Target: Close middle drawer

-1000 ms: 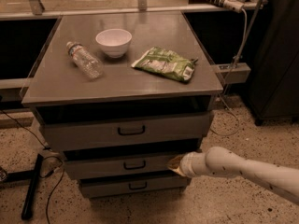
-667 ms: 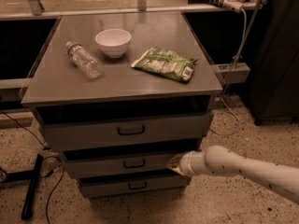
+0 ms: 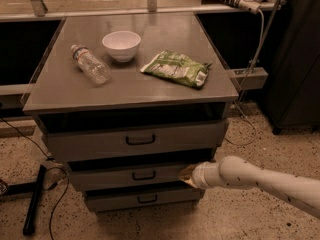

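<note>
The grey cabinet has three drawers. The middle drawer [image 3: 125,175] has a flat grey front and a small black bar handle [image 3: 144,175]; it stands slightly out from the cabinet, with a dark gap above it. The top drawer [image 3: 135,140] also sticks out a little. My gripper [image 3: 187,175] is at the end of the white arm [image 3: 260,180] coming in from the lower right. Its tip is against the right part of the middle drawer's front.
On the cabinet top [image 3: 65,89] lie a clear plastic bottle [image 3: 91,65], a white bowl [image 3: 121,45] and a green snack bag [image 3: 176,68]. The lowest drawer [image 3: 142,198] is below. A black bar and cables [image 3: 35,199] lie on the floor at left. A dark cabinet [image 3: 295,59] stands at right.
</note>
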Tool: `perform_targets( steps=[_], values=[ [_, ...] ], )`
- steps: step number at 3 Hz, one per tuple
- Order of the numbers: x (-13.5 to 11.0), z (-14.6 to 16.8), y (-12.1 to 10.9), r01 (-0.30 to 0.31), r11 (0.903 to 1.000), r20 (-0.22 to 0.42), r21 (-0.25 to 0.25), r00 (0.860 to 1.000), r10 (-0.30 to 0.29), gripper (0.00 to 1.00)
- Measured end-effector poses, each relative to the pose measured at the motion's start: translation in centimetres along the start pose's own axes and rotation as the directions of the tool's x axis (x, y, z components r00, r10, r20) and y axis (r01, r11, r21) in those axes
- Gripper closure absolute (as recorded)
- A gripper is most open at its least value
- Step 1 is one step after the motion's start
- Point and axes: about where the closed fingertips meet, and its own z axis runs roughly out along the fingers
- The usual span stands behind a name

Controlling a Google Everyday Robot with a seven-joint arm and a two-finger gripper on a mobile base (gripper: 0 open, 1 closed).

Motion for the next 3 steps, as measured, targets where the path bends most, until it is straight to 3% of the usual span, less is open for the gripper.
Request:
perform_targets(
  steps=[1,2,3],
  values=[
    [0.0,0.01,0.0,0.0,1.0,0.0,0.0,1.0,0.0,0.16],
    [0.0,0.01,0.01,0.0,1.0,0.0,0.0,1.0,0.0,0.0],
    [0.0,0.01,0.01,0.0,1.0,0.0,0.0,1.0,0.0,0.0]
  ],
)
